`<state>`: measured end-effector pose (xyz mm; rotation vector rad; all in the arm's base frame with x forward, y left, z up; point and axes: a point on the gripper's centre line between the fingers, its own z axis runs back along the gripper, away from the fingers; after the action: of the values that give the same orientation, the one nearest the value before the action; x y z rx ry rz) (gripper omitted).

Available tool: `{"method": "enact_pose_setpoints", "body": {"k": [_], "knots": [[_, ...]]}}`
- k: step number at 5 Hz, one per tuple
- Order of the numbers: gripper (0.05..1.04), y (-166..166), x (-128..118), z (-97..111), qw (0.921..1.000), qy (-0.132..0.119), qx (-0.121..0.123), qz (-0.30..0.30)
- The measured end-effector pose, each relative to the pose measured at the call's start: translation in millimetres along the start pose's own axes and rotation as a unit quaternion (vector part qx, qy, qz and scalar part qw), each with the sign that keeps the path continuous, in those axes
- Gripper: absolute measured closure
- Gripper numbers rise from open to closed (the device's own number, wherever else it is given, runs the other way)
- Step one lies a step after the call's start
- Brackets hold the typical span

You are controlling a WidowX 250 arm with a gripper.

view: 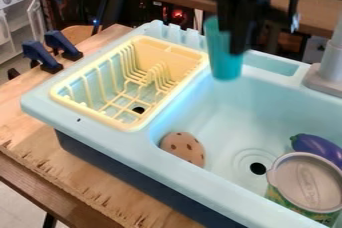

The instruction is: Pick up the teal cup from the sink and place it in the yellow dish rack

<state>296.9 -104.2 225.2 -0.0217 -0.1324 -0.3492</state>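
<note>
The gripper clenches its fingers on a teal cup, lifted but not set down. A cookie sits in the sink.

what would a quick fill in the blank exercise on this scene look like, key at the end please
The gripper holds a teal ____ in its jaws. The dish rack is coloured ____. The spotted cookie lies ____ the sink. The eggplant beside the lidded can is coloured ____.

Missing words: cup; yellow; in; purple.
</note>
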Motion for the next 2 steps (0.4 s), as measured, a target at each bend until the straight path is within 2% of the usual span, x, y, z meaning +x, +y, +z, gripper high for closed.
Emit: {"method": "enact_pose_setpoints", "body": {"k": [1, 2], "knots": [[0.970, 22, -9, 22, 0.9996, -0.003, 0.011, 0.027], [0.970, 55, -11, 30, 0.9974, -0.009, 0.022, 0.069]]}}
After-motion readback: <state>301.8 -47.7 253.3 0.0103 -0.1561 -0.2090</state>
